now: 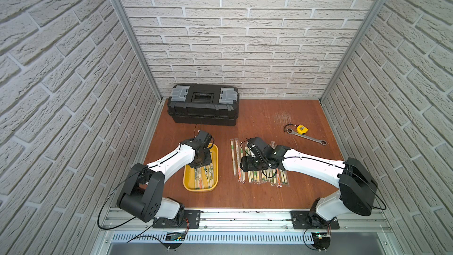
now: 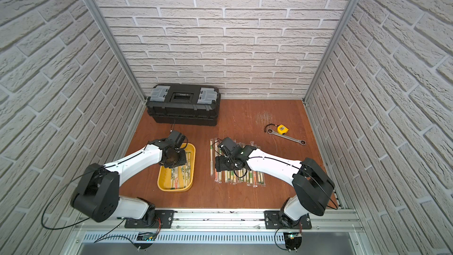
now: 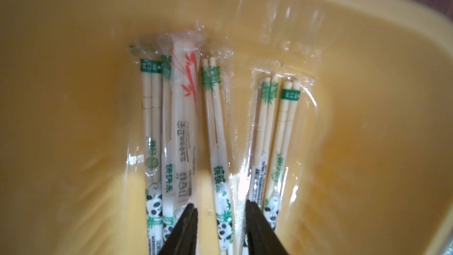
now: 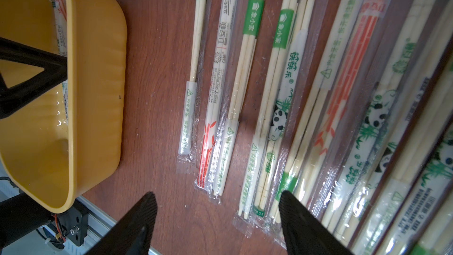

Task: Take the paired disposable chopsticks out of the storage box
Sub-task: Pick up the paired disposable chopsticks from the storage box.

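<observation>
L tool (image 3: 220, 203) part-open; R tool (image 4: 217, 193) wide.

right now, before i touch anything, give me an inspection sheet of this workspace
surface: brown wooden table, scuffed near the back.
job's things: yellow storage box holds several sleeved chopsticks; a row of chopsticks lies on the table beside it.
clutter: black toolbox at the back, lid shut; tape measure beside a wrench, back right.
grippers: left gripper inside the box, fingers apart on either side of one panda-print pair; right gripper open, empty, over the table row.
cables: black cable loops by each arm's base.
surroundings: white brick-pattern walls; metal rail along the front.
</observation>
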`<control>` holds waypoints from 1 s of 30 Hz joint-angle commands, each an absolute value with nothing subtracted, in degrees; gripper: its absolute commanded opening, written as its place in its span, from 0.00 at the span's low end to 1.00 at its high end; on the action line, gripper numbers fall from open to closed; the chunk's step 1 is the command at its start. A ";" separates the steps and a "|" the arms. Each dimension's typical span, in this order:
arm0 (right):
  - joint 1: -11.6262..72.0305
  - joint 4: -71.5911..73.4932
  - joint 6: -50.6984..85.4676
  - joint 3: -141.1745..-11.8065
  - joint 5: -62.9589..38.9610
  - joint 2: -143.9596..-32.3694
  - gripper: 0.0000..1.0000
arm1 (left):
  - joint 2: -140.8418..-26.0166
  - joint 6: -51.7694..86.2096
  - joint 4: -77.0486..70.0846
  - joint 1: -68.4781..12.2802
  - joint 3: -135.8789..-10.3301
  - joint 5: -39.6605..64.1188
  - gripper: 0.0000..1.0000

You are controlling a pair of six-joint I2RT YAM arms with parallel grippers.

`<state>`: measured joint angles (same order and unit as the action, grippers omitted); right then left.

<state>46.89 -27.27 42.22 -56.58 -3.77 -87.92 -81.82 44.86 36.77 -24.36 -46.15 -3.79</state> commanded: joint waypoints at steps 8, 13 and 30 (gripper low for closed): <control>47.29 -27.25 41.48 -59.06 -3.48 -88.77 0.80 | -85.69 45.45 35.50 -23.73 -45.55 -4.31 0.35; 47.29 -27.32 41.49 -59.15 -3.43 -88.77 0.80 | -88.01 45.35 34.99 -23.54 -45.25 -4.49 0.33; 47.29 -27.77 41.75 -58.80 -2.82 -87.63 0.80 | -88.64 42.26 33.79 -23.56 -47.65 -4.03 0.14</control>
<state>46.89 -27.70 41.63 -57.87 -3.66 -88.60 -87.55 43.88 34.11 -23.99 -46.59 -3.79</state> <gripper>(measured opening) 0.799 0.146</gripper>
